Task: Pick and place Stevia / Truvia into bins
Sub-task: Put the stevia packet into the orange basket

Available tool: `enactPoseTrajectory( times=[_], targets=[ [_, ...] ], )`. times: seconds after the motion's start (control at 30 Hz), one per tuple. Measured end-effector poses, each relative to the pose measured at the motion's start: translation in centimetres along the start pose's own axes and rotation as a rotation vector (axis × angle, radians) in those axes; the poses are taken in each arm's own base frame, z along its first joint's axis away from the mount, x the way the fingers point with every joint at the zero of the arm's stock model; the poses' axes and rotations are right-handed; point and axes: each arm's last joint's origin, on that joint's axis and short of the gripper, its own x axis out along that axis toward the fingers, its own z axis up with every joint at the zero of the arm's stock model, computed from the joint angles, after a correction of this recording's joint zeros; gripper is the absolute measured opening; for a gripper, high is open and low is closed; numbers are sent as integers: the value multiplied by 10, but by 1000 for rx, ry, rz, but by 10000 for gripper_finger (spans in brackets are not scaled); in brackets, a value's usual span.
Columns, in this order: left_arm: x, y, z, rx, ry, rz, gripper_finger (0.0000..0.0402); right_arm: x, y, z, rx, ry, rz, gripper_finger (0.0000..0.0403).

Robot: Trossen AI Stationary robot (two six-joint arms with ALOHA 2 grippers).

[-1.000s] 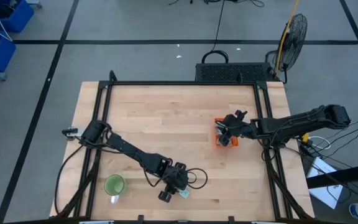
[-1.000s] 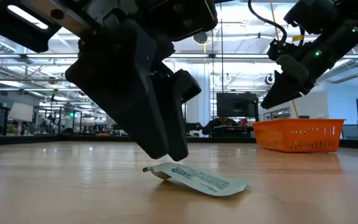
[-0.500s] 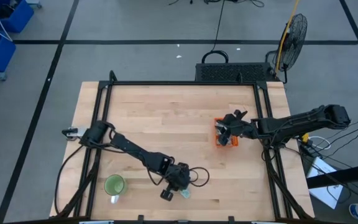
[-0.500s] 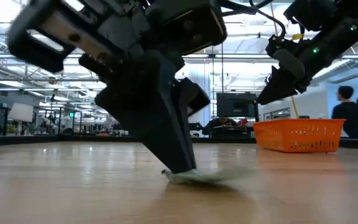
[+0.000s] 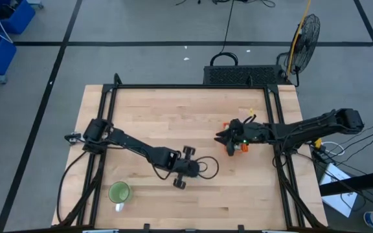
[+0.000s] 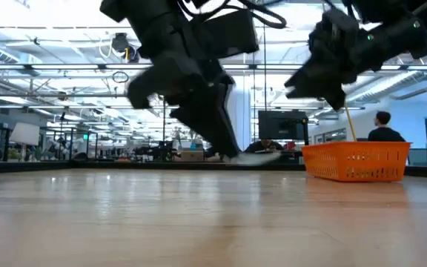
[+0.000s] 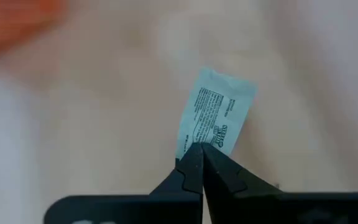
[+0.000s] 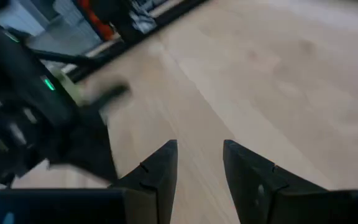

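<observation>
**Left hand lifts one sachet; right hand open by the tray**

Left hand (image 5: 181,176) is over the table (image 5: 167,116), approx. mid-width and towards the front edge, clenched on a single pale green-and-white sachet (image 7: 215,115). In the left wrist view the two dark fingers (image 7: 191,168) meet at a point and pinch the sachet by one short end; the rest of the packet sticks out past the tips, printed side showing. Low view shows the left hand (image 6: 224,144) clear of the table surface, w/ a pale blurred shape at the fingertips, prob. the sachet (image 6: 258,156), also off the wood.

Right hand (image 5: 224,137) sits a little right of the table's middle, approx. mid-depth, over the inner end of the orange tray (image 5: 237,146); only a sliver of orange shows under the arm in the high view. In the right wrist view the fingers (image 8: 160,168) stand apart w/ bare wood between them: released, nothing held. In the low view the right hand (image 6: 310,78) hangs above and just beside the tray (image 6: 356,162), not touching it. Tray contents can't be made out.

Green cup (image 5: 119,192) stands near the front-left corner of the table, well apart from both hands. A person (image 6: 385,127) shows in the room behind the tray.
</observation>
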Motion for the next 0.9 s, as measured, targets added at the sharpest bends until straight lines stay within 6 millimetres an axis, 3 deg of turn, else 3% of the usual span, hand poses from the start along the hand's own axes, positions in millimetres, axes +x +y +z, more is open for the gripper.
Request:
enactPoseTrajectory(
  times=[0.17, 0.43, 0.67, 0.9],
  targets=[
    [-14, 13, 1, -13, 39, 322, 3, 6, -10, -17, -2, 63, -16, 125],
    [-17, 23, 7, -108, -15, 648, 3, 21, -15, -13, 135, -11, 7, 125],
    [-20, 32, 18, -227, -142, 724, 4, 35, -15, -17, 136, -33, 26, 125],
    [-19, 46, 15, -279, -141, 741, 5, 41, -15, -18, 152, -60, 45, 122]
  ],
)
